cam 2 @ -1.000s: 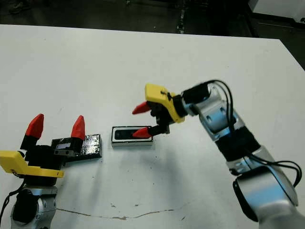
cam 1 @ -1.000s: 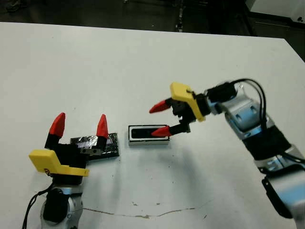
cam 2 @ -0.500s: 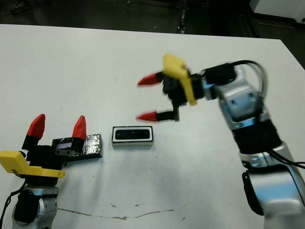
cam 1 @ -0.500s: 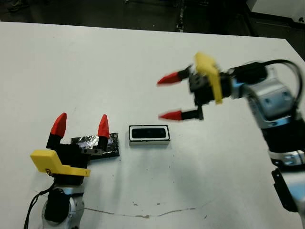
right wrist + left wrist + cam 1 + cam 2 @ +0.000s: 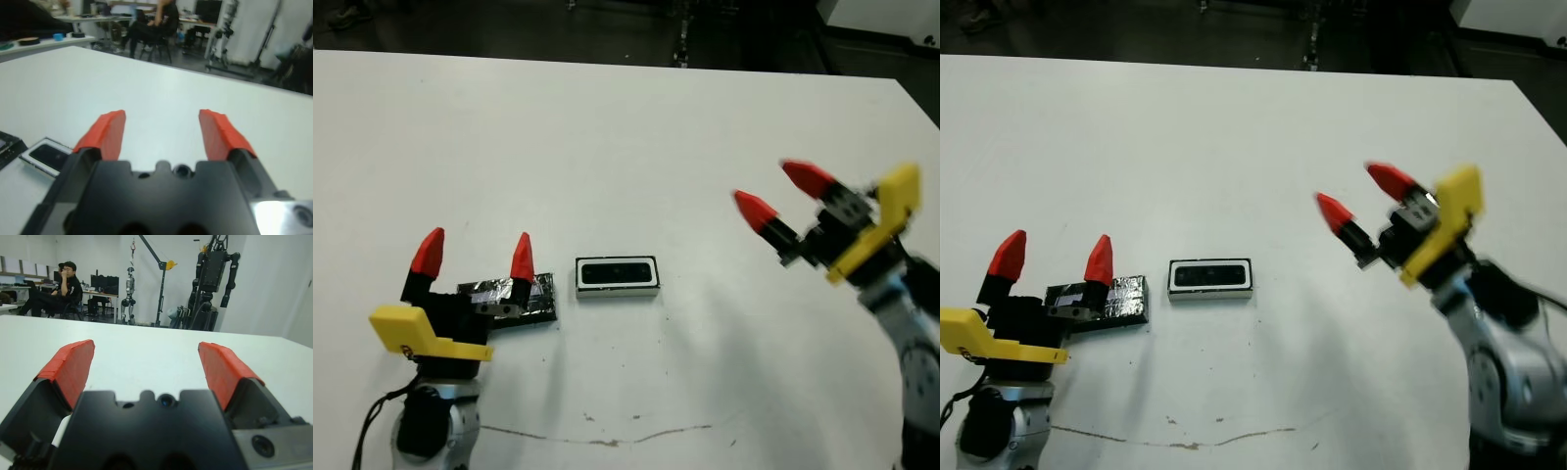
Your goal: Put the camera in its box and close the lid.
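Now both the left gripper [image 5: 475, 262] and right gripper [image 5: 781, 196] gape wide, holding nothing.

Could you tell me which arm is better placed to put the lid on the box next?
Left: its open claw sits right at the lid; the right claw is off to the far side.

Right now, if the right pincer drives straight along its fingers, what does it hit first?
Probably nothing: the right pincer, open, points across bare white table. The box with the camera sits off to one side of that line; depth is unclear.
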`<action>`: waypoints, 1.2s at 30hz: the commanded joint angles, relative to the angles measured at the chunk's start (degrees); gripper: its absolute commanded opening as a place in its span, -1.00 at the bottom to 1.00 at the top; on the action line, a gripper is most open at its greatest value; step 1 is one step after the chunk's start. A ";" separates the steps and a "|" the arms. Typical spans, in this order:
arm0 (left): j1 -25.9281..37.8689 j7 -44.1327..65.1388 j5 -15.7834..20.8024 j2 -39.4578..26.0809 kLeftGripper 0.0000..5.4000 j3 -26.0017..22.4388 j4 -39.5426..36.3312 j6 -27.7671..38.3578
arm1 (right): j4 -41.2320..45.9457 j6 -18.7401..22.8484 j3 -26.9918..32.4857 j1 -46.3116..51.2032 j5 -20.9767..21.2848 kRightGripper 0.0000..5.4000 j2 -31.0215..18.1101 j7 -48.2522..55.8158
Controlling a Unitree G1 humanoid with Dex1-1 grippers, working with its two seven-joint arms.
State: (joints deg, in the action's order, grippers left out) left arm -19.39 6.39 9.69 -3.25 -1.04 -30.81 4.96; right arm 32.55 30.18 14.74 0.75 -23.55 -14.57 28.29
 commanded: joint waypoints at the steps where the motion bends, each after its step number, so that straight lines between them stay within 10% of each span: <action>1: 1.04 1.81 -0.58 -3.37 1.00 -1.14 -1.21 -2.42 | 2.18 -2.60 -1.10 7.01 1.12 0.25 3.22 -4.29; 17: 11.50 16.73 8.46 -21.89 1.00 -10.43 -3.81 -11.55 | 3.65 -10.25 -5.04 15.73 -2.23 -0.71 8.51 -9.23; 23: 19.16 34.05 14.99 -38.99 1.00 -13.15 0.35 -18.47 | 2.76 -12.08 -6.03 16.11 -1.72 -1.00 8.35 -10.13; 36: 40.71 70.24 18.13 -48.70 1.00 1.05 25.48 -19.49 | 2.14 -13.65 -6.87 17.01 -2.07 -1.00 8.00 -11.29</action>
State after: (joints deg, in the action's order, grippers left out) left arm 19.87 74.10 27.89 -52.14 -1.70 -7.11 -14.59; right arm 35.15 16.91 7.63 16.99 -25.24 -6.14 17.33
